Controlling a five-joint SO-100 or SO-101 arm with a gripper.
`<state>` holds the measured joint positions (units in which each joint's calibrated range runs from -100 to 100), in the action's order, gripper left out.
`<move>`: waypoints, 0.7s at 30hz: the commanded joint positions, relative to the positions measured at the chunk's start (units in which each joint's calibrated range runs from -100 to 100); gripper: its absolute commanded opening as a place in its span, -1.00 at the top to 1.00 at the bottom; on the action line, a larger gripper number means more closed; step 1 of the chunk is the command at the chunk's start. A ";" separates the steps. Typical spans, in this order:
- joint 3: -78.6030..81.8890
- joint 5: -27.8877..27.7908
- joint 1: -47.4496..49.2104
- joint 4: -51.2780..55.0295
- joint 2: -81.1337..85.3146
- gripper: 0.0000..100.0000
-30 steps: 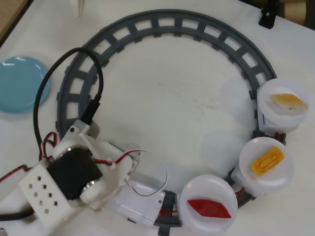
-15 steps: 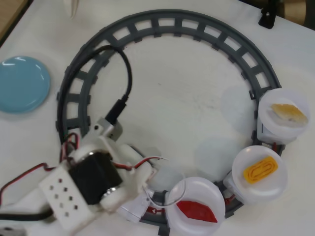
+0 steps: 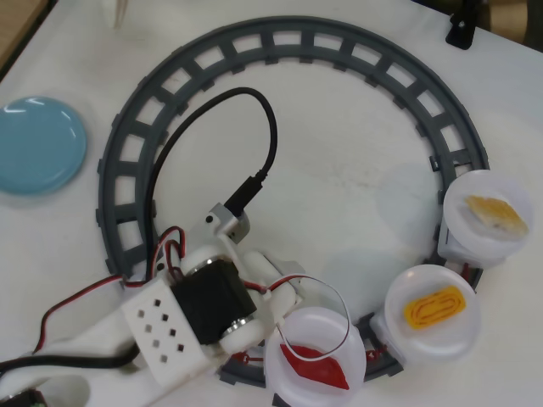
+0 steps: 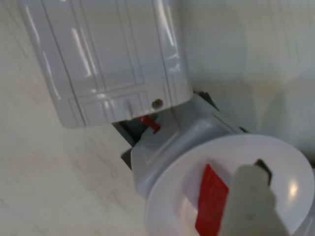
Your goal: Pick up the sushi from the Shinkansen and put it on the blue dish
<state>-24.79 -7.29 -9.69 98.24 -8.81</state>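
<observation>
The dark-red sushi point(image 3: 316, 366) lies flat on the first white plate point(image 3: 356, 356) of the Shinkansen, at the bottom of the grey track. The wrist view shows the train's white body point(image 4: 108, 59), that plate's rim point(image 4: 162, 196) and the sushi point(image 4: 211, 201). My gripper point(image 3: 312, 335) hangs low over this plate with its jaws apart. One blurred fingertip point(image 4: 251, 206) sits just right of the sushi; the other finger is out of that view. In the overhead view my arm hides the locomotive. The blue dish point(image 3: 38, 144) sits empty at the far left.
The grey circular track point(image 3: 288, 42) rings the table's middle. Two more train plates carry an orange-yellow ridged piece point(image 3: 434, 307) and a pale yellow-orange piece point(image 3: 494, 214). A black cable point(image 3: 212, 106) loops from my wrist across the ring.
</observation>
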 commanded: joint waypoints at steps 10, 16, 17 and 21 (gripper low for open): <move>5.50 2.38 -2.11 1.09 4.71 0.47; 15.24 2.38 -2.02 1.09 11.84 0.47; 16.50 2.38 -2.02 1.09 12.34 0.47; 19.74 2.38 -2.02 1.09 14.17 0.47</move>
<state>-6.04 -5.28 -11.57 98.24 1.56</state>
